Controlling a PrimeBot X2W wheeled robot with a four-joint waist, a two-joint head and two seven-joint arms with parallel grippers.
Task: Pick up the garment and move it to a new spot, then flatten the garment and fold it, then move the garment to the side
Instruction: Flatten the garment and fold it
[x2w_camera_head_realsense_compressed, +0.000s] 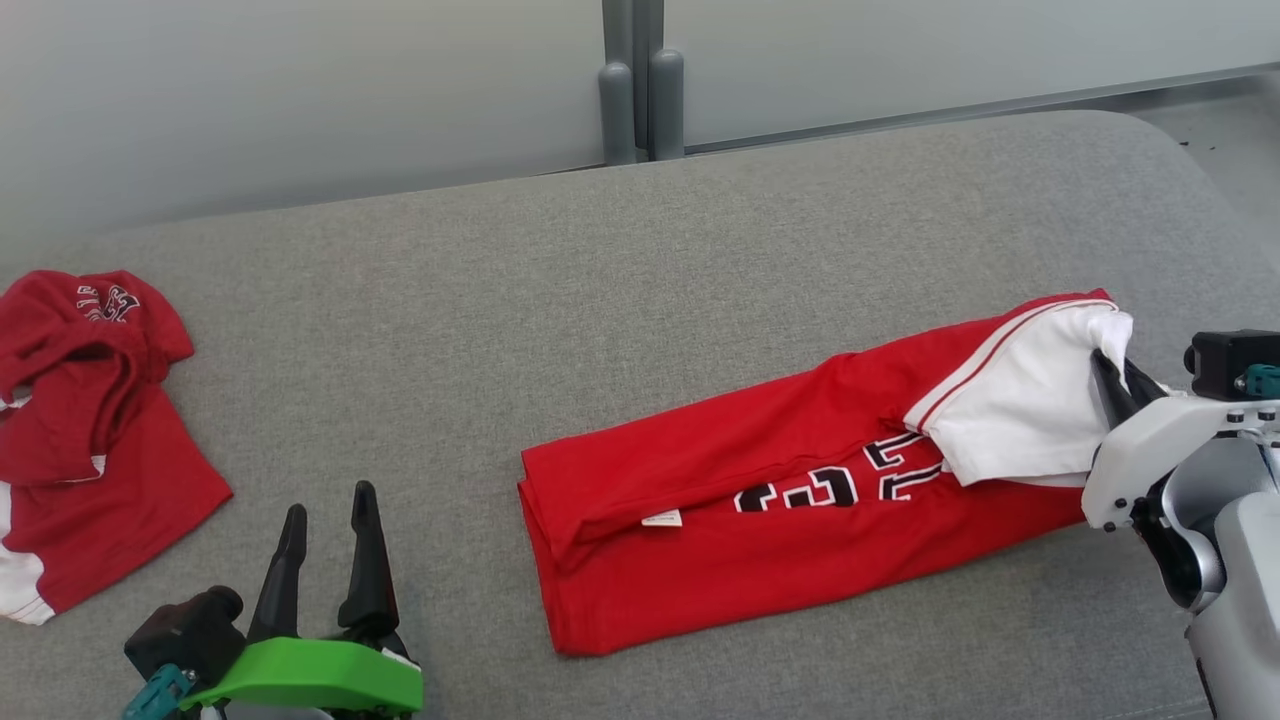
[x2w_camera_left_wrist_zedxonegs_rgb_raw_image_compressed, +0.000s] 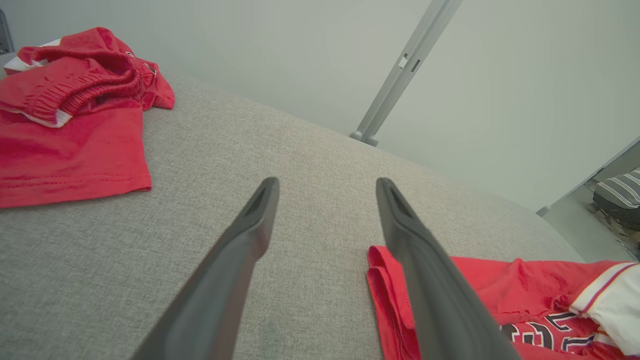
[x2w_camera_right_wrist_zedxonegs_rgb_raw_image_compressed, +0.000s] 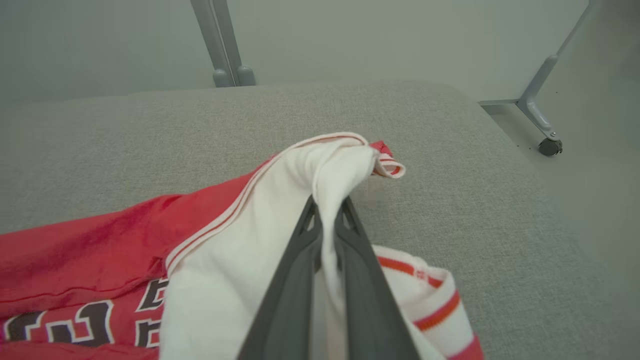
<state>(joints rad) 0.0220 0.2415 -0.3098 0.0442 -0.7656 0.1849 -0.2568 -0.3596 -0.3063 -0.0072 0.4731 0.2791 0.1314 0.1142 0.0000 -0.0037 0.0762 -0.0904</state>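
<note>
1. A red jersey with black-and-white numerals lies folded into a long band on a grey cushioned surface. It sits toward 4 o'clock in the head view, its length running from 8 o'clock up to 2 o'clock.
2. At the 3 o'clock edge, the right gripper has its two dark fingers pressed together on the jersey's white sleeve. The right wrist view shows the white cloth pinched between them and bunched over their tips.
3. At 7 o'clock, the left gripper holds its fingers wide apart with nothing between them, clear of the jersey's folded end.
4. A second red garment lies crumpled at 9 o'clock, well apart from the jersey.
5. Two grey posts stand at 12 o'clock behind the cushion, against a pale wall.
</note>
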